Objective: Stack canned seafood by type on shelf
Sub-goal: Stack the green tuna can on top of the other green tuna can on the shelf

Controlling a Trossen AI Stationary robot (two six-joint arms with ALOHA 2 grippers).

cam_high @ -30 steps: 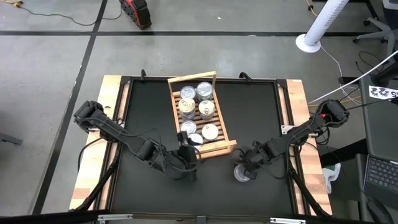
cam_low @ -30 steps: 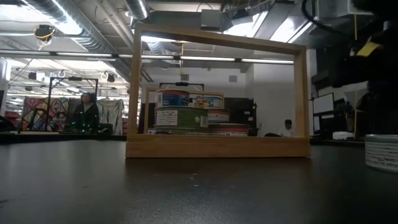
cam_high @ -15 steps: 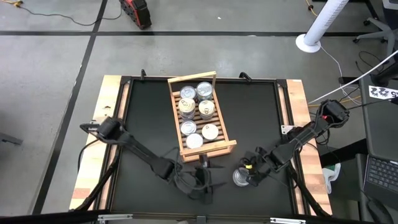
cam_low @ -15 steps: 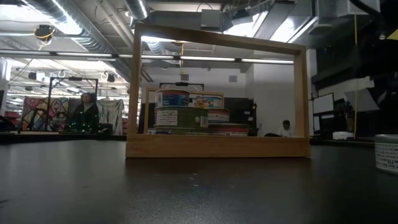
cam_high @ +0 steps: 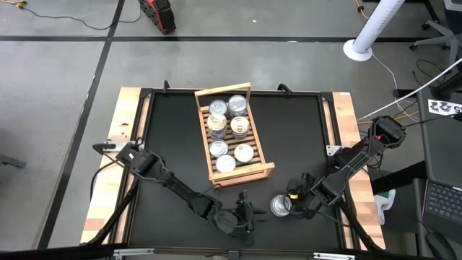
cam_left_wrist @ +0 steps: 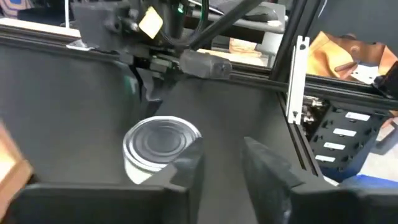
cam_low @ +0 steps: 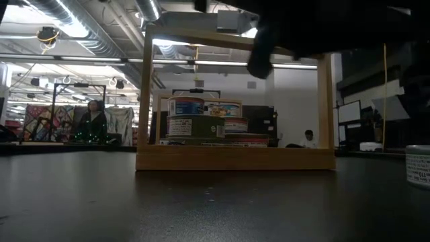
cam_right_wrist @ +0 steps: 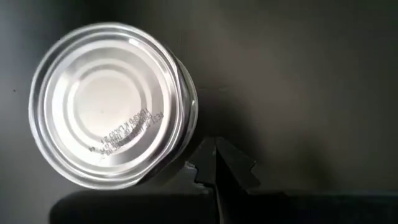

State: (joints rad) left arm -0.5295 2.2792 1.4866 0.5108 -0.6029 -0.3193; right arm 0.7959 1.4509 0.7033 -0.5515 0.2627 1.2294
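A single silver-lidded tin (cam_high: 280, 205) is seen standing upright on the black desk (cam_high: 173, 144), in the lower right of the high view, well apart from the wooden slatted shelf (cam_high: 258, 148) at the upper centre. Seven tins (cam_high: 237, 105) are counted lying in the shelf in two rows; in the low view they appear stacked at least three high behind the near rail, so the loose tin is judged to be the one not yet shelved.

The left hand (cam_high: 244, 218) is placed low in the high view, just left of the tin. In the left wrist view its fingers (cam_left_wrist: 186, 163) are held a little apart with nothing between them; one fingertip overlaps the tin (cam_left_wrist: 157, 144), but whether it touches cannot be told. This placing is judged to be a lining-up for a side grasp. The right hand (cam_high: 297, 201) is held just right of the tin, clenched on nothing: in the right wrist view its closed tips (cam_right_wrist: 217, 167) are seen beside the tin's wall (cam_right_wrist: 109, 106), perhaps to steady or nudge it.

The tin's label is not seen whole in any view, so its type cannot be told. In the low view it is cut off at the right edge.
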